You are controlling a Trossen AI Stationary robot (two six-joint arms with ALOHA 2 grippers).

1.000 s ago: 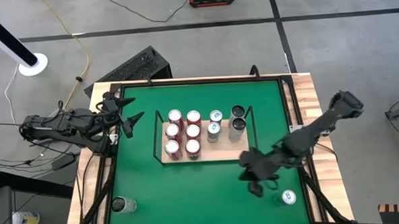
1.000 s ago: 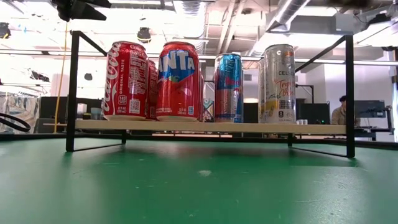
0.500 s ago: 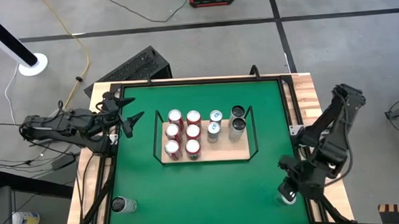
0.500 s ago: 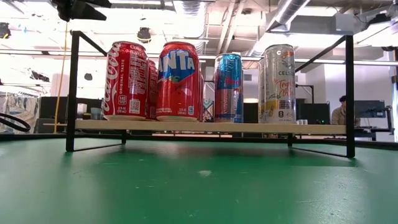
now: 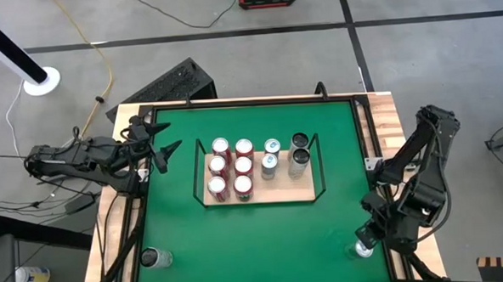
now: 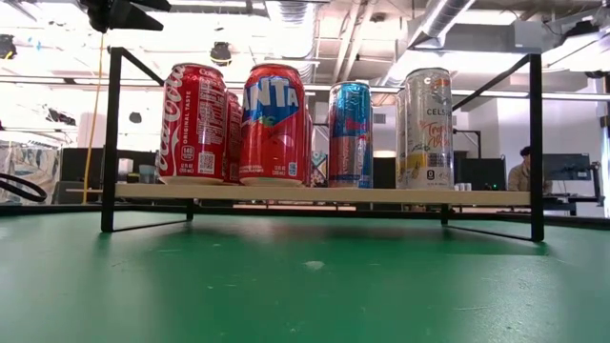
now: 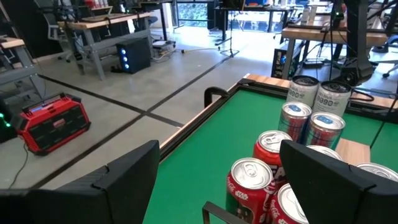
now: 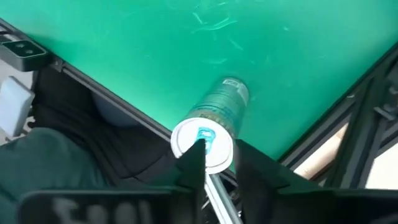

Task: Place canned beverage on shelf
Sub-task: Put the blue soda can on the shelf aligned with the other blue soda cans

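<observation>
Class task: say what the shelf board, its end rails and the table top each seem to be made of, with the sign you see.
Shelf board: looks like pale unfinished wood, matte, light tan.
End rails: seemingly thin black metal, straight and slender.
Table top: probably green felt or mat, dull with faint scuffs; its edge looks like wood slats.

Grey concrete floor with black lines, a red case, desks, ceiling pipes
</observation>
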